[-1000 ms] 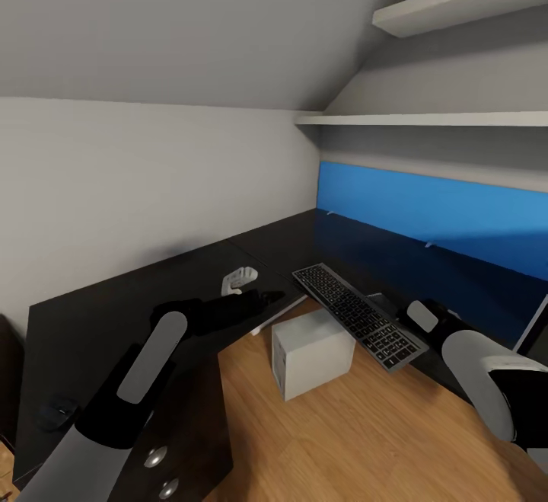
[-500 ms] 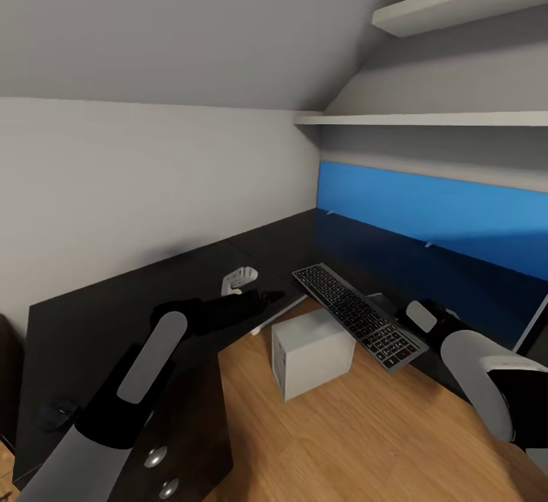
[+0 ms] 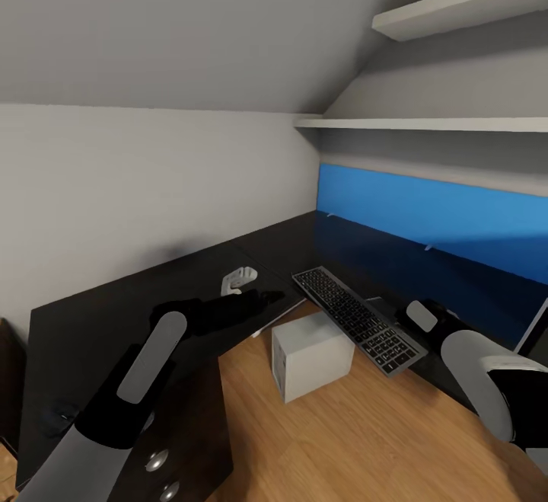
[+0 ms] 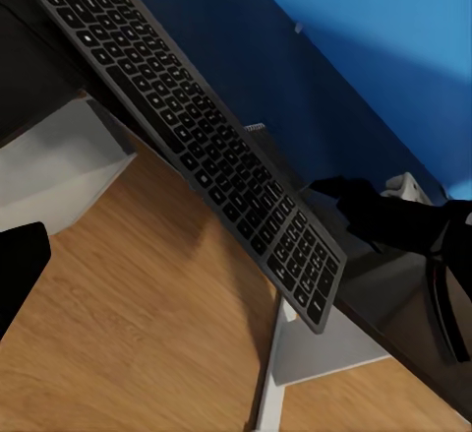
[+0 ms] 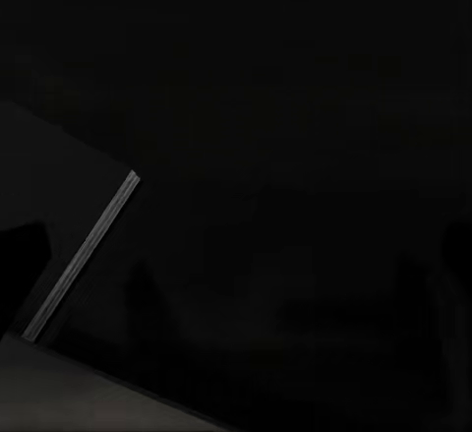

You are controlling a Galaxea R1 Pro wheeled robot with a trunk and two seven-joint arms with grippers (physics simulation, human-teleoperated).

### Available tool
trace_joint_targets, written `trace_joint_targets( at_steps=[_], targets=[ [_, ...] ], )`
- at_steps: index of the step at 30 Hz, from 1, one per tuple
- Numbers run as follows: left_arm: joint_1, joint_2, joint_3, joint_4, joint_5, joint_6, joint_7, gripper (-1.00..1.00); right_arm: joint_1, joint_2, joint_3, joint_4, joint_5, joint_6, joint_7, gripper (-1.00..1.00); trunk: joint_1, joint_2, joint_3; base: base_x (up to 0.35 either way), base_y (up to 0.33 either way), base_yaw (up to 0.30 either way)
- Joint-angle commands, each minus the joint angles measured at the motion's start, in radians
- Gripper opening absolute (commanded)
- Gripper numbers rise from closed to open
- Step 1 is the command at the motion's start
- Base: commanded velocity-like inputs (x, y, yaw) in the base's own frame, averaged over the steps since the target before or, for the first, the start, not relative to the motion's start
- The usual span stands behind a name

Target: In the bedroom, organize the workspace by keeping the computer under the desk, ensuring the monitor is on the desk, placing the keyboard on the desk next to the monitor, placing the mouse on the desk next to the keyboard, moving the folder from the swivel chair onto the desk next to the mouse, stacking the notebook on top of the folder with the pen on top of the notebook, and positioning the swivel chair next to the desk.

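Our head cam looks down over the desk [image 3: 99, 319] corner; left wrist cam sits close on the keyboard [image 4: 197, 147], shared with the head view at 4 o'clock; right wrist's pressed near-black.

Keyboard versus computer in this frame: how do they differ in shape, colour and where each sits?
The keyboard is a thin flat slab with dark keys in a silver frame; the computer is a boxy light grey case. The keyboard lies at the desk top's inner edge, with part of it overhanging the floor, while the computer stands on the wood floor below it, not tucked beneath the top. Both sit in the desk's inner corner.
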Motion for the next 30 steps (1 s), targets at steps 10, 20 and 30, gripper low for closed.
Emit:
trace_joint_targets(
  at_steps=[10, 20, 30],
  targets=[
    [-0.001, 0.001, -0.001, 0.000, 0.011, 0.000, 0.009, 1.00, 0.000, 0.001, 0.007, -0.002, -0.006, 0.009, -0.007, 1.00, 0.000, -0.001, -0.001, 0.000, 0.000, 0.000],
    [-0.001, 0.001, -0.001, 0.006, 0.011, -0.001, 0.009, 1.00, 0.000, 0.001, 0.007, -0.001, -0.004, 0.008, -0.006, 1.00, 0.000, -0.001, -0.001, -0.027, -0.027, 0.000],
    [-0.001, 0.001, -0.001, 0.007, 0.011, -0.001, 0.009, 1.00, 0.000, 0.001, 0.007, 0.000, -0.004, 0.008, -0.006, 1.00, 0.000, -0.001, -0.001, -0.071, -0.069, 0.000]
  ],
)
